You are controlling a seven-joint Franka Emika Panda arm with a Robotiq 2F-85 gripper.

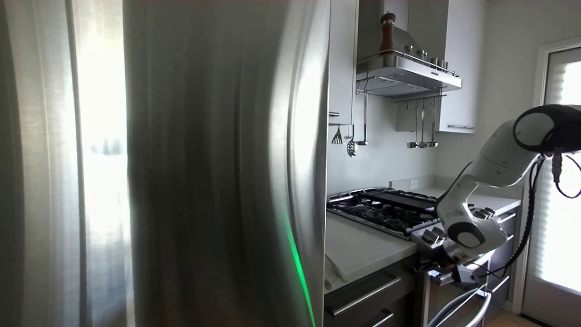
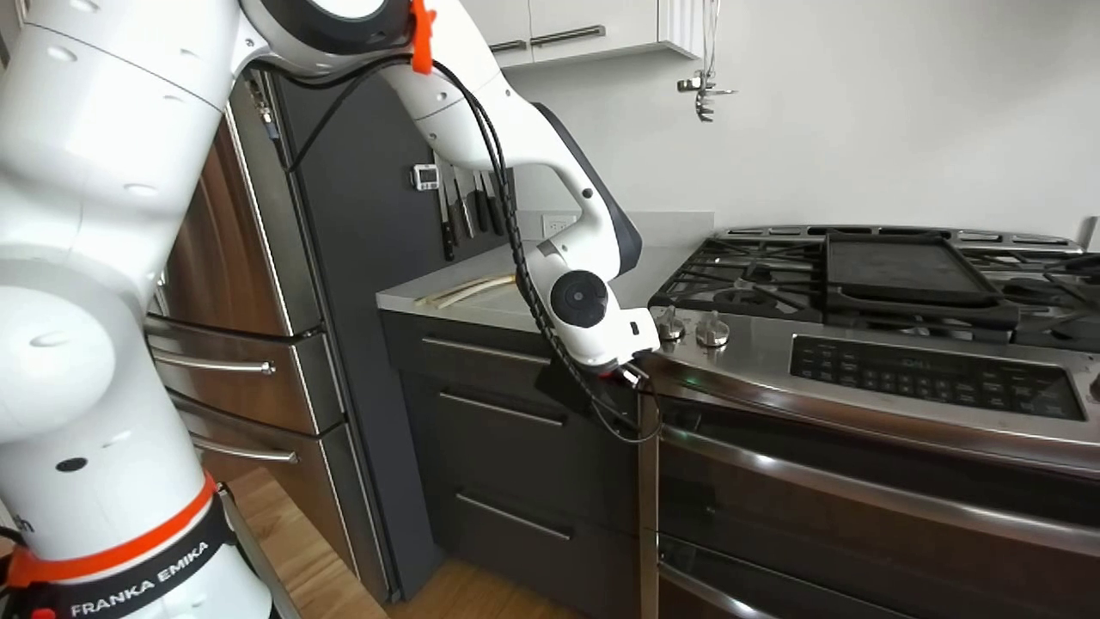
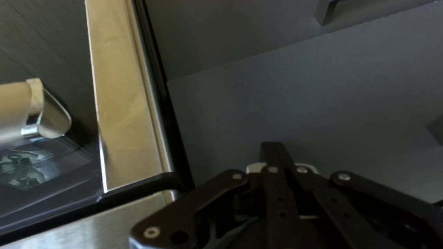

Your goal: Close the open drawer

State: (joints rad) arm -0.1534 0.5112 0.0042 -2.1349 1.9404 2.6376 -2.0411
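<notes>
The gripper (image 3: 273, 147) stands at the lower right of centre in the wrist view, its two fingers brought together with nothing held between them. The tips point at the dark grey front of the drawer (image 3: 304, 93), which fills the middle and right of that frame; I cannot tell whether they touch it or stop just short. Past a slanting seam (image 3: 245, 58), at the upper right, is the handle (image 3: 325, 14) of the neighbouring front (image 3: 225, 31). Left of the drawer a brassy metal strip (image 3: 119, 90) crosses the frame, and the rounded end of a thick bar (image 3: 34, 103) shows at the left edge.

In an exterior view the drawer is the topmost of three dark fronts at lower centre, directly under the pale counter (image 2: 481, 262). Its front looks about level with those below; whether it is fully in, I cannot tell. The white arm (image 2: 516, 129) bends down to that front's right end, black cables (image 2: 516, 232) along it. Pale sticks (image 2: 477, 291) lie on the counter, and at the right are metal knobs (image 2: 711, 329), a cooktop (image 2: 748, 297) and a dark griddle (image 2: 907, 258).

In an exterior view the drawer's long handle (image 1: 365, 296) shows at the bottom, right of centre. A steel surface (image 1: 204, 136) with a green streak (image 1: 299, 270) fills the left and middle; a range hood (image 1: 411, 70) bearing a wooden pepper mill (image 1: 387, 34) hangs at the upper right.
</notes>
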